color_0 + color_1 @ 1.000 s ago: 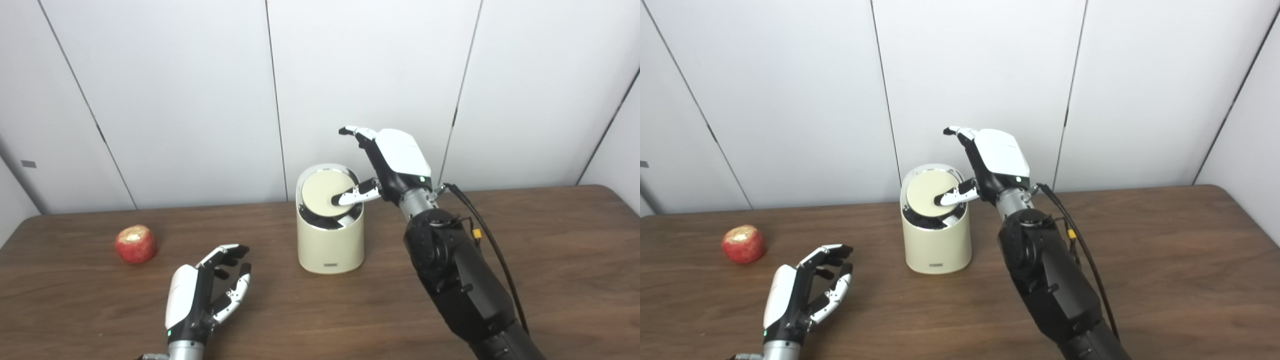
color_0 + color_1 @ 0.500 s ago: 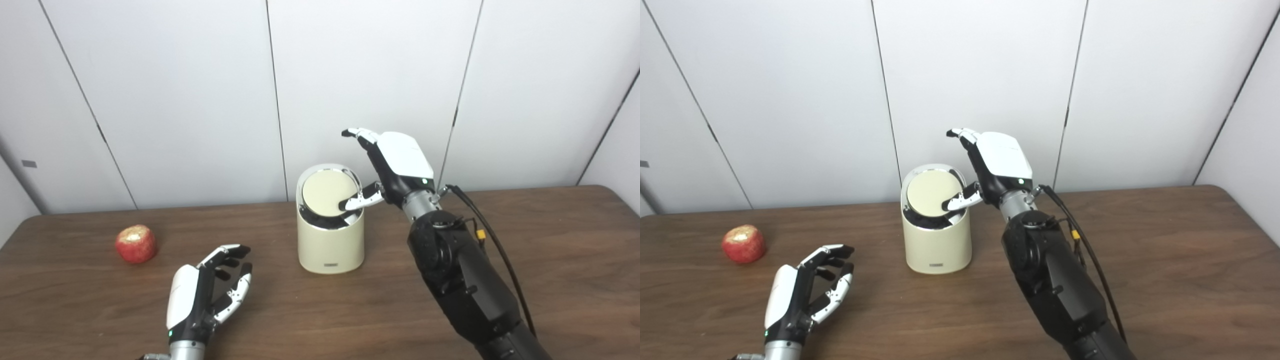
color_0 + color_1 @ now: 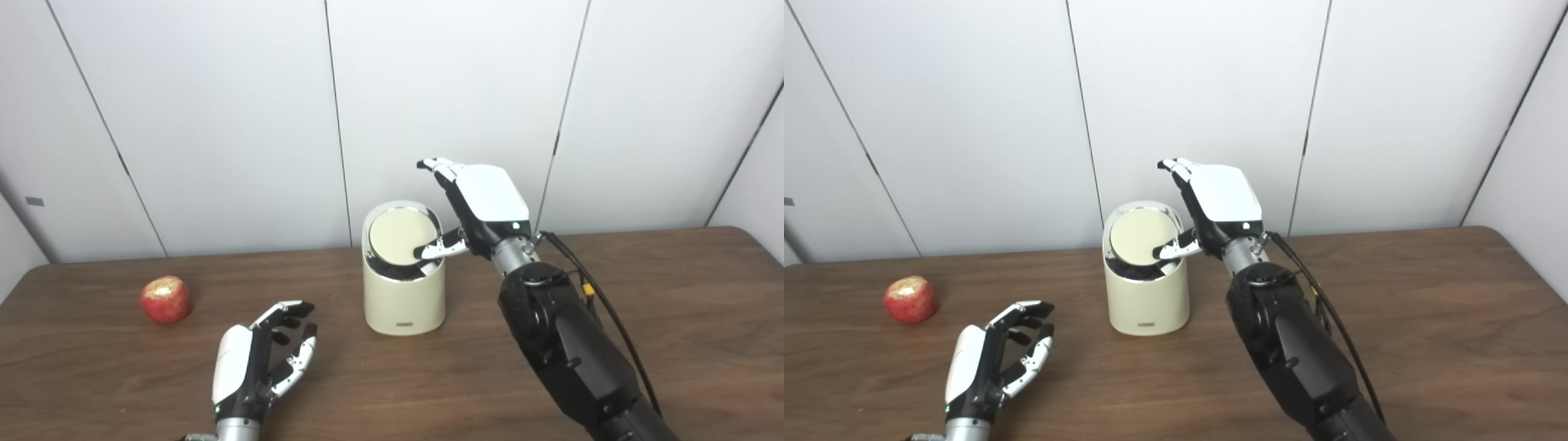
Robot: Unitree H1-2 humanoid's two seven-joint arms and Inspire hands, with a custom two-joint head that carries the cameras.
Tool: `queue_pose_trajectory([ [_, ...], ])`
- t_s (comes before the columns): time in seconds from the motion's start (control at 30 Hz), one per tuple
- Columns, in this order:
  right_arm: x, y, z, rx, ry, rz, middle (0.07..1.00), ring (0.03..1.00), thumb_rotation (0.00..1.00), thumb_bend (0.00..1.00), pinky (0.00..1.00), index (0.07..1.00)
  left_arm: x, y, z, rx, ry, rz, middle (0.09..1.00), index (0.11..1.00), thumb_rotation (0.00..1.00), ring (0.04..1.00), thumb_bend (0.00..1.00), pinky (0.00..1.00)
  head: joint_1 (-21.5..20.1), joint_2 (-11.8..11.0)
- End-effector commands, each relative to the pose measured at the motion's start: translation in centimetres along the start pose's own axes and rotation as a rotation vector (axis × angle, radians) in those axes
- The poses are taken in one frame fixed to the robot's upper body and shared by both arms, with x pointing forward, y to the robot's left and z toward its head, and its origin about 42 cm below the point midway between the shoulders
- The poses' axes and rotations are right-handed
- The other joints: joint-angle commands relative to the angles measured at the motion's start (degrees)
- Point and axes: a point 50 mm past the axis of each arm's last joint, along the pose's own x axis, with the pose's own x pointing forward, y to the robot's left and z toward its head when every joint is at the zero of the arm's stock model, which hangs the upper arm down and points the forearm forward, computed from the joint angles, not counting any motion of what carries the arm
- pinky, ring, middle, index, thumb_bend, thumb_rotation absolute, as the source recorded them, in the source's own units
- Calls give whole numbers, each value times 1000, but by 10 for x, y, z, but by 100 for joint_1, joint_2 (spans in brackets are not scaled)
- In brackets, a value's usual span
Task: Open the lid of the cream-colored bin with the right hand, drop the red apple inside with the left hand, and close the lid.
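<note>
bin: the cream-colored bin (image 3: 404, 288) sits about mid-table, upright. Looks like light plastic, so I'd guess it'll scoot or tip if you lean on it sideways.

lid: the round lid (image 3: 398, 237) is closed, its 6 o'clock edge level with the rim with a dark reflection showing there, far edge up by the shiny rim. Looks like a swing/pivot type, stiff disc, probably smooth and a bit slippery. Best spot to work it imo is right at the edge, not the middle.

right hand: the right hand (image 3: 484, 205) is up at the bin's 3 o'clock, fingers spread and pointing up, holding nothing. Only its thumb (image 3: 436, 250) reaches over the rim onto the lid's 4 o'clock edge.

apple: the red apple (image 3: 165, 299) is way off at the bin's 9 o'clock, sitting alone on the table (image 3: 674, 306). Firm, round, will roll if nudged. Needs a wrap-around grab from the top or side, not a pinch.

left hand: the left hand (image 3: 260, 364) is near the front edge at the bin's 7 o'clock, fingers apart and loosely curled, empty, well away from the apple.

progress: my read, lid still closed and the apple step not started.
</note>
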Motion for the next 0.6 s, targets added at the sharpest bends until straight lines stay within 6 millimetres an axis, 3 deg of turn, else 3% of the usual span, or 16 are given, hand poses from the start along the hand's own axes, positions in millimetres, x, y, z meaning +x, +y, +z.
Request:
queue_pose_trajectory([
  [0.0,4,-5,3,-31,-3,-22,887,850,275,906,753,869,2,-5,10,-14,-26,25,693,693,428,659,264,540,7,-2],
  [0.13,5,-7,7,-73,-4,6,906,875,329,892,786,888,3,-7,11,-18,-25,27,695,694,423,664,267,549,7,-8],
  [0.27,6,-6,13,-193,-21,28,906,867,358,939,776,891,3,-8,13,-28,-31,30,690,690,412,658,269,541,5,-9],
  [0.57,10,-6,19,-284,-27,79,902,863,329,1000,776,900,2,-7,13,-19,-33,23,691,691,397,658,262,541,-18,-2],
])
